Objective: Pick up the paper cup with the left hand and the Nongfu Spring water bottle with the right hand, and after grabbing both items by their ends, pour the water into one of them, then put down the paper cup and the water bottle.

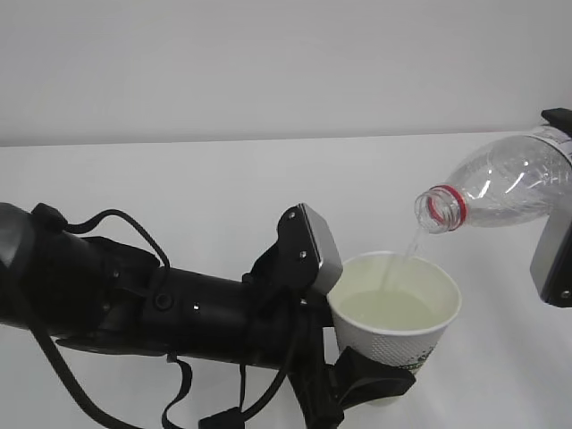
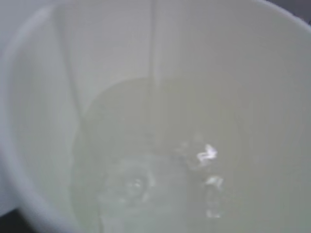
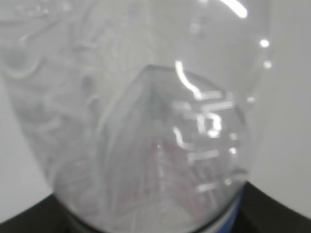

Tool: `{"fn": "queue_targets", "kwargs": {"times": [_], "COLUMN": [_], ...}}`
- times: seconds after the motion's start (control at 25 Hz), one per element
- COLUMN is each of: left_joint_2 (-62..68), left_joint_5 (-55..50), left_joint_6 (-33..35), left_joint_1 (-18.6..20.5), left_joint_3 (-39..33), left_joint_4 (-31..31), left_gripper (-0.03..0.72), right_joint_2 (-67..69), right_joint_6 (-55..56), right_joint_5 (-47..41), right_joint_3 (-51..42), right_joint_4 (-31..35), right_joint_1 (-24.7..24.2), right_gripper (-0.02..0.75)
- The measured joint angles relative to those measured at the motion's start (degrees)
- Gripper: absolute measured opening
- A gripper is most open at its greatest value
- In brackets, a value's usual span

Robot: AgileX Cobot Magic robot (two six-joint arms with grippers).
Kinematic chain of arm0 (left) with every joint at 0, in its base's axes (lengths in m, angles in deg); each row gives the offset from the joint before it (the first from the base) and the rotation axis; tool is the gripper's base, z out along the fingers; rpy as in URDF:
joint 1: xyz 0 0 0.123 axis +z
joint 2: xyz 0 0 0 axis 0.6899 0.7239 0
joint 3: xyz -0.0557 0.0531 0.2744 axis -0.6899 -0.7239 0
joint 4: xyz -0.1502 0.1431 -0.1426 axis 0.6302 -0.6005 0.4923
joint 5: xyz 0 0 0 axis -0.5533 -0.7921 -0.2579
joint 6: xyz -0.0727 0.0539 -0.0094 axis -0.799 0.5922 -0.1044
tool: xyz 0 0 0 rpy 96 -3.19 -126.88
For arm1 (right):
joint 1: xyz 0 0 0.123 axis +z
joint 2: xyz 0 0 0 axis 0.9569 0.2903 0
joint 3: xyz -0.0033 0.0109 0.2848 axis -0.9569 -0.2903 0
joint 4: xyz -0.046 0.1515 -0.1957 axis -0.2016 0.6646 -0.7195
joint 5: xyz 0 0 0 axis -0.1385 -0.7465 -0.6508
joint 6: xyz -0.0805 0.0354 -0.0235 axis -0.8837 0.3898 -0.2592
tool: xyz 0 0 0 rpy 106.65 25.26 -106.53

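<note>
- Pouring is seen: a thin stream of water [image 1: 407,248] falls from the open mouth of the Nongfu Spring water bottle [image 1: 500,183] into the paper cup [image 1: 393,308].
- The paper cup is held upright above the white surface [image 1: 206,197], partly filled, and is clamped low on its wall by the left end effector [image 1: 362,384].
- The bottle is tilted neck-down to the left, above and to the right of the cup's rim, apart from it.
- The bottle's rear end is gripped by the right end effector [image 1: 556,214] at the frame's right edge.
</note>
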Motion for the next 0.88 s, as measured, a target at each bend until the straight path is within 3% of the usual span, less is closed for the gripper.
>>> {"fn": "queue_targets", "kwargs": {"times": [0.36,0.88], "left_joint_2": [0.0,0.0], "left_joint_5": [0.0,1.3], "left_joint_6": [0.5,0.5], "left_joint_1": [0.0,0.0], "left_joint_3": [0.0,0.0], "left_joint_4": [3.1,5.0], "left_gripper": [0.519,0.519], "right_joint_2": [0.0,0.0], "right_joint_6": [5.6,24.9], "right_joint_5": [0.4,0.5], "right_joint_3": [0.0,0.0], "right_joint_4": [0.0,0.2], "right_joint_1": [0.0,0.0], "right_gripper": [0.422,0.422]}}
